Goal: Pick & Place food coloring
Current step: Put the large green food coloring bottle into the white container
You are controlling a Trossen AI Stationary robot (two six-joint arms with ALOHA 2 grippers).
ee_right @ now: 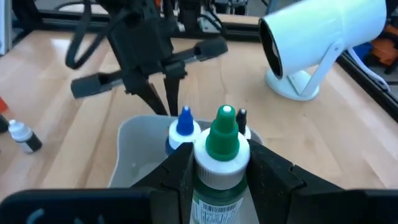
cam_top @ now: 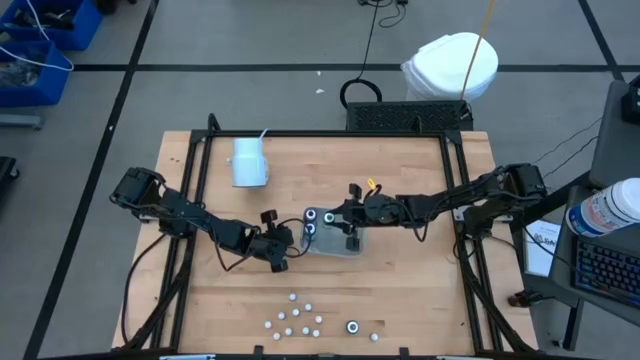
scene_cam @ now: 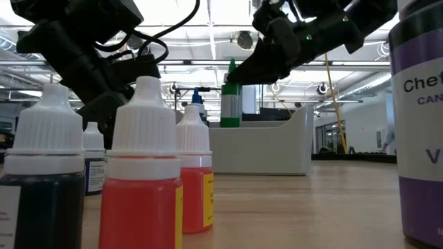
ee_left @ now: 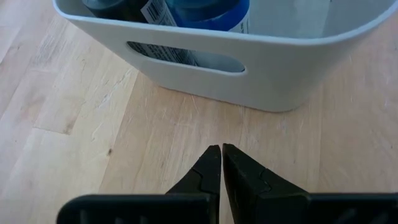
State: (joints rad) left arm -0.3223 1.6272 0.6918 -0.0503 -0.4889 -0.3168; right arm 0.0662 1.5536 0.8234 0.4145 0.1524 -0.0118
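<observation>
1. One green-capped food coloring bottle (ee_right: 222, 144) sits gripped in my right claw (ee_right: 217, 163), above the grey tray (cam_top: 340, 247).
2. Two bottles (cam_top: 311, 221) already stand inside.
3. Many small bottles (cam_top: 300, 318) wait on the bench (cam_top: 420, 290).
4. My left claw (ee_left: 221, 167), closed and empty, rests beside the tray.

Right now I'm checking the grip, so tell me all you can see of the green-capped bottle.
The green-capped bottle is a small food coloring bottle with a pointed green nozzle cap on a white ribbed collar and a dark green labelled body. It stands upright, clamped between the two fingers of the right tool, which press on its sides. It hangs above the grey tray, beside a blue-capped bottle inside.
</observation>
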